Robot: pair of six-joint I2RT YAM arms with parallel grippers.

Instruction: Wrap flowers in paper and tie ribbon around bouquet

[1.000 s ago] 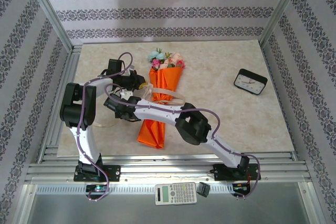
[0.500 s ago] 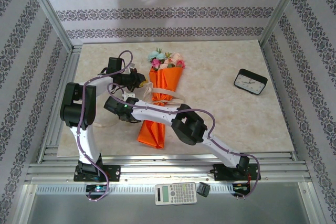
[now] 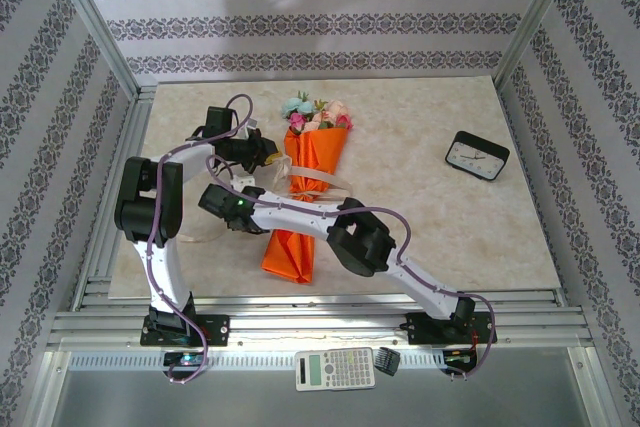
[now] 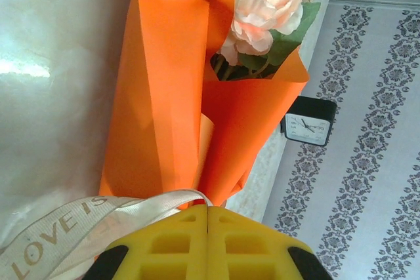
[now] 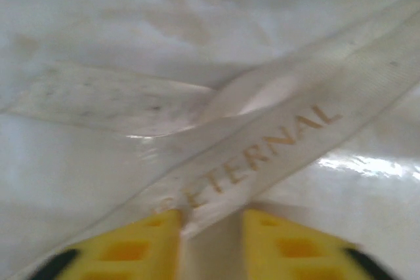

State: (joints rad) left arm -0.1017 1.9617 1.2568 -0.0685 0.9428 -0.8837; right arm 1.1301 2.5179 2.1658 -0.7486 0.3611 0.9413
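while limp on table (image 5: 85,24), ribbon (image 5: 275,142) between fingers of right pincer (image 5: 211,227)

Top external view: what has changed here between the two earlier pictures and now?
Very little. The right arm slid slightly to the left, and the ribbon loop across the bouquet looks a bit flatter. No new grasp or release is visible. The left gripper stays shut at the ribbon beside the bouquet. The bouquet, the clock and the calculator lie where they were.
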